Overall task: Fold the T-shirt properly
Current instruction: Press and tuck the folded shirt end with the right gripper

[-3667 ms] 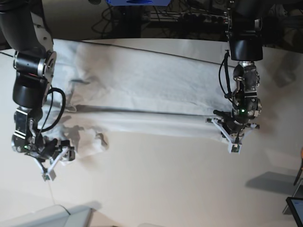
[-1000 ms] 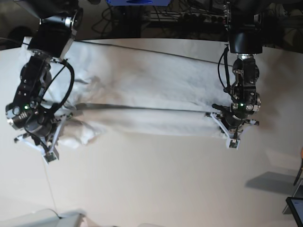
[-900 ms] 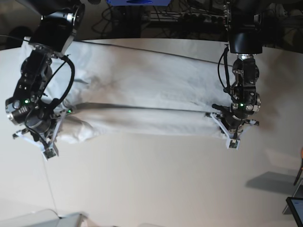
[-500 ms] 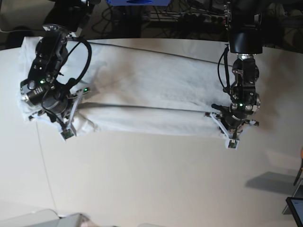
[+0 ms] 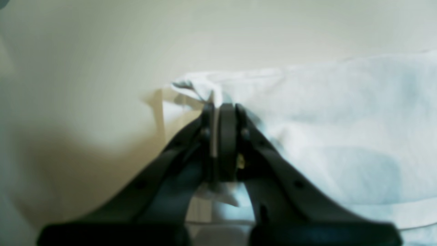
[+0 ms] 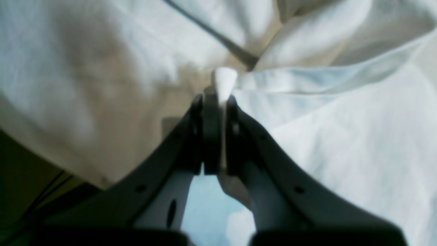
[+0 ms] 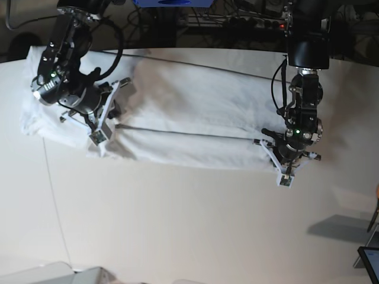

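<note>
The white T-shirt (image 7: 195, 112) lies stretched in a long band across the far half of the table, its near edge doubled over along a dark crease. At the right end of that edge in the base view, my left gripper (image 7: 283, 178) is shut on a pinch of the cloth; the left wrist view shows the left gripper (image 5: 220, 108) closed on a corner of the T-shirt (image 5: 341, 136). My right gripper (image 7: 98, 139), at the left end, is shut on a fold. In the right wrist view the right gripper (image 6: 216, 100) clamps a white tuck of the T-shirt (image 6: 341, 153).
The pale table (image 7: 177, 225) runs on toward the camera in front of the shirt. Dark cables (image 7: 237, 23) and a blue object (image 7: 172, 2) sit behind the far edge. A dark item (image 7: 368, 260) stands at the lower right, a grey shape (image 7: 53, 275) at the lower left.
My right gripper has carried the shirt's left end away from the front edge and up over the shirt, folding it back. The left gripper has barely moved.
</note>
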Robot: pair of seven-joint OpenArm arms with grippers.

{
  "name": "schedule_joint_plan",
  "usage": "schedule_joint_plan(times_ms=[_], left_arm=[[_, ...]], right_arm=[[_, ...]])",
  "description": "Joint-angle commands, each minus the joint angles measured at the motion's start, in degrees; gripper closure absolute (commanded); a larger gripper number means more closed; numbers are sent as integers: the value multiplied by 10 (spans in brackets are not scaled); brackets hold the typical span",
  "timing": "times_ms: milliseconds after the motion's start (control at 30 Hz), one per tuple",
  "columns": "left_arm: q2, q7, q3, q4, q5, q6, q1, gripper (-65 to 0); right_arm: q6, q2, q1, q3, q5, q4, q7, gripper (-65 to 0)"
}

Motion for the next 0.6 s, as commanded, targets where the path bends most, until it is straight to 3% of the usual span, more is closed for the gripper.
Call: schedule_joint_plan(times_ms=[0, 100, 333, 567], left_arm=[[-9, -6, -1, 9, -4, -3, -13, 0], [-9, -6, -1, 8, -4, -3, -13, 0], [-9, -6, -1, 7, -4, -3, -13, 0], [-9, -6, -1, 7, -4, -3, -13, 0]], right_arm=[[1, 2, 0, -1, 25, 11, 9, -3], [1, 15, -15, -1, 66, 11, 9, -3], [1, 65, -55, -1, 224, 11, 9, -4], [1, 126, -89, -1, 250, 9, 46, -4]])
